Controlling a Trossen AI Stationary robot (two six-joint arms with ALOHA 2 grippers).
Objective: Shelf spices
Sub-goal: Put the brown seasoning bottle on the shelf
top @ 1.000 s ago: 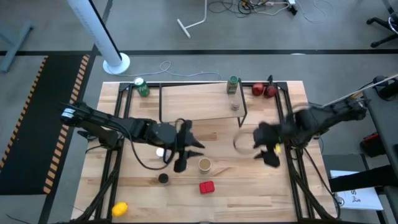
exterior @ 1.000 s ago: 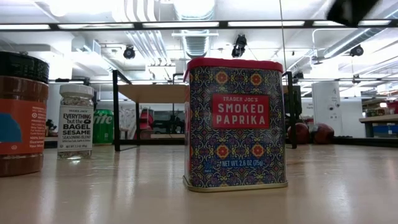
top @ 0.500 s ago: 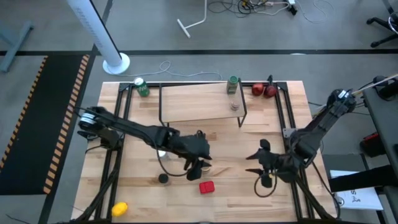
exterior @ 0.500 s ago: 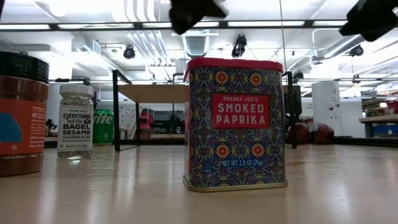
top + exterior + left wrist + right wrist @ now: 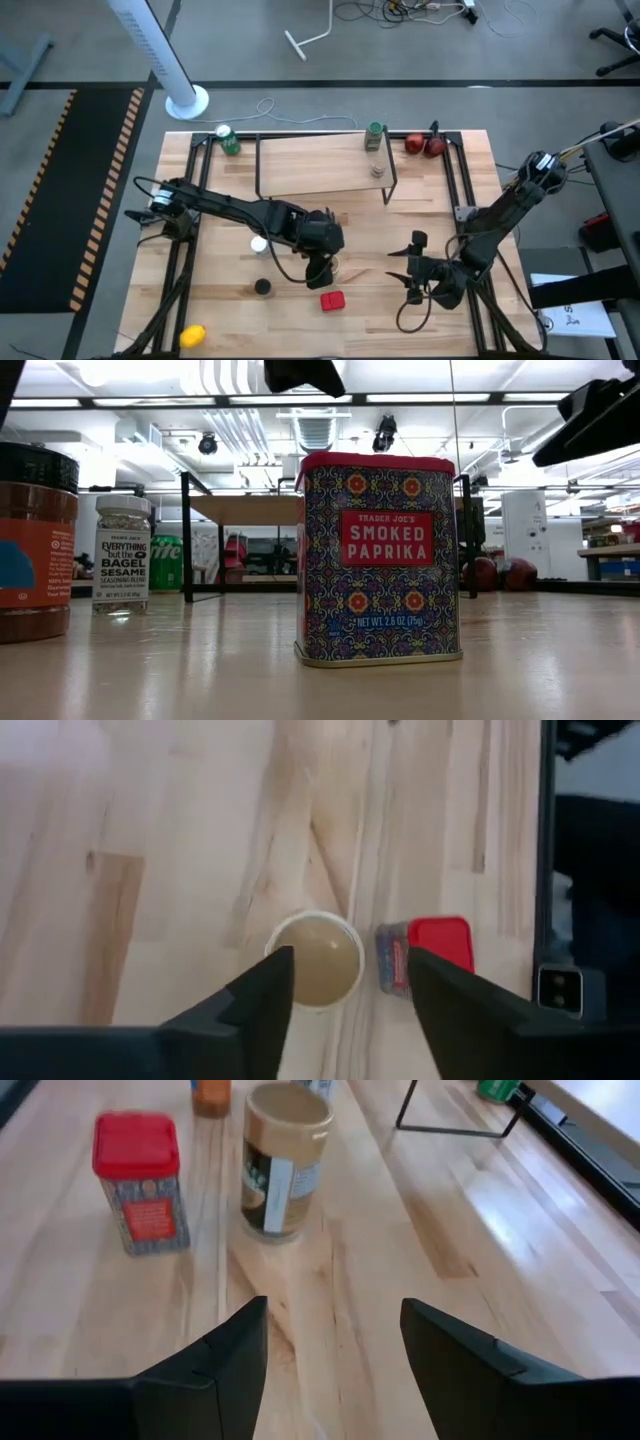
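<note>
While the left gripper point(image 5: 322, 268) hangs over the middle of the wooden worktop point(image 5: 230, 310) in the high view, directly above the tan round-lidded tub point(image 5: 330, 265), the red square tin point(image 5: 332, 300) sits just beside it toward the front edge, so a finger coming down on that side could, I judge, clip the tin and tip it. The white-capped jar point(image 5: 259, 244) and dark-capped brown jar point(image 5: 262, 287) stand left of them. The low black-legged shelf with a pale flat top point(image 5: 320, 165) stands at the back edge, already bearing the green-capped jar point(image 5: 374, 136) and small clear grey-capped jar point(image 5: 378, 170) at its right end. The right gripper point(image 5: 410, 270) waits near the front right. From the low view, the tin point(image 5: 380, 558) reads "TRADER JOE'S SMOKED PAPRIKA, NET WT. 2.6 OZ (75g)", the white-capped jar point(image 5: 123, 552) reads "EVERYTHING but the BAGEL SESAME SEASONING BLEND", the brown jar's point(image 5: 35, 540) orange label is cut off, and a green can point(image 5: 166, 563) by the shelf legs shows the letters "ite". In the left wrist view, the left gripper point(image 5: 346, 995) has its fingers spread wide to either side of the tub point(image 5: 315, 958), nothing held, with the tin point(image 5: 425, 952) close against the tub; a narrow gap there is the cause for worry. Seen from the right wrist view, the right gripper point(image 5: 335, 1345) is likewise parted and empty, facing the tub point(image 5: 284, 1161) and tin point(image 5: 140, 1181); the tub's label cannot be read.
</note>
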